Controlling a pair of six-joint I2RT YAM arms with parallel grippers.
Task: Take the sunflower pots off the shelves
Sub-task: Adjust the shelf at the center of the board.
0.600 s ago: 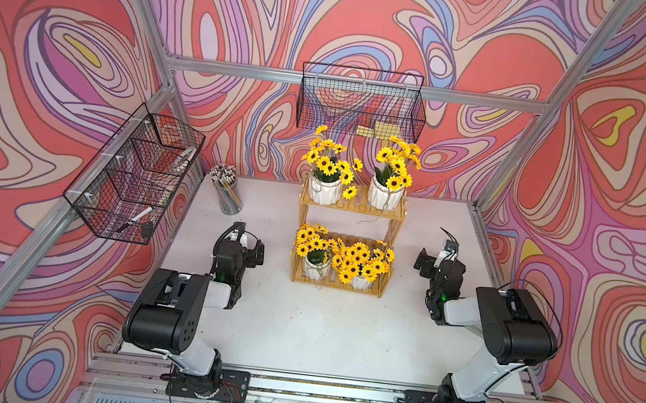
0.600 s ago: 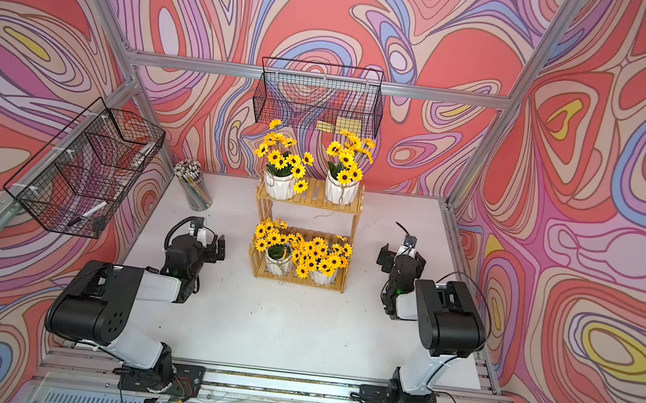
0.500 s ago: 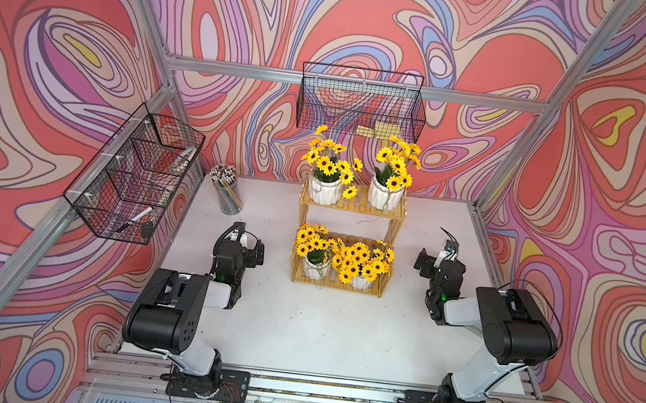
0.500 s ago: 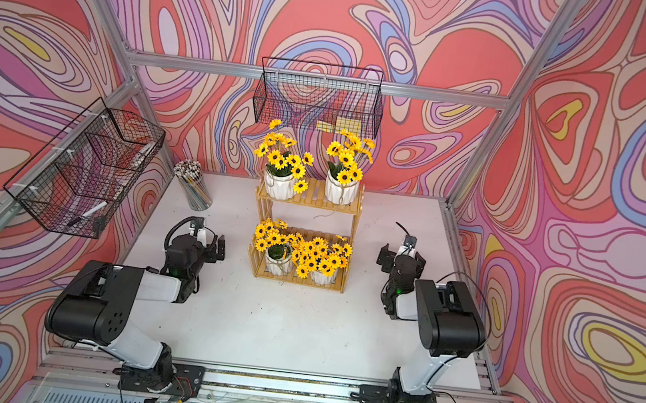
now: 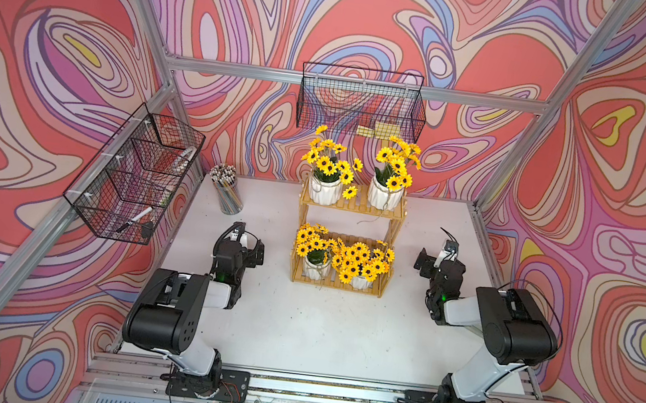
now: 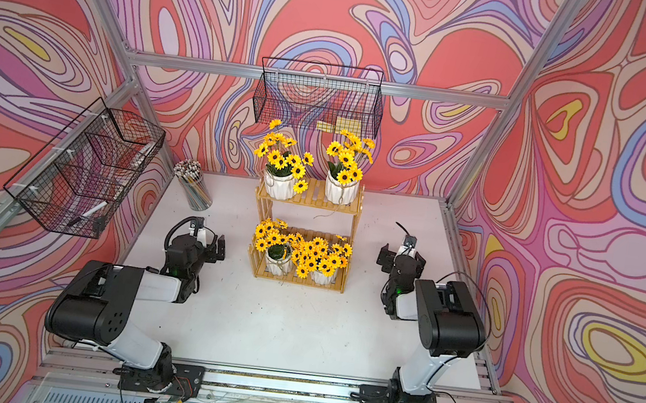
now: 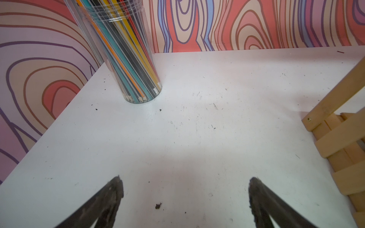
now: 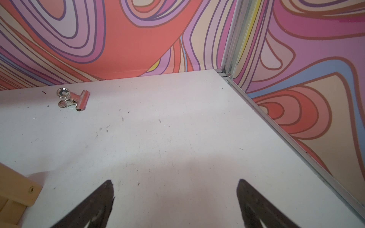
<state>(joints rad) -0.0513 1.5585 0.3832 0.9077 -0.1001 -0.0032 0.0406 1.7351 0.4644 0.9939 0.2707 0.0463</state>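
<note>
So, nothing is lifted yet. In both top views the shelves point(image 5: 351, 210), a small two-tier rack of pale wooden slats, stand at the middle of the frame on the white table point(image 5: 296, 333), and all four sunflower pots are on them. The upper left pot point(image 5: 324, 191) and upper right pot point(image 5: 385, 194) sit side by side just above centre. The lower left pot point(image 5: 315, 268) and lower right pot point(image 5: 361, 283) sit beneath them, their yellow blooms crowding together.

My left gripper point(image 7: 185, 183) hangs low over bare table, left of the rack in the top views, jaws spread wide and empty. Its wrist camera shows a clear cup of pencils point(image 7: 126, 59) ahead and a corner of the rack's lattice side. My right gripper point(image 8: 174, 185) mirrors it on the right, jaws likewise apart and holding nothing, with a silver bulldog clip point(image 8: 74, 98) lying ahead.

For the first reach, I judge each arm should take the upper pot on its own side. I should come in level at the white ribbed body, below the flowers, and close on the pot rather than the stems. A loose twine point(image 5: 371, 219) hangs from the upper right pot and could snag, so I would lift straight up, but only a little: the black wire basket point(image 5: 360, 102) sits just above the blooms.
</note>
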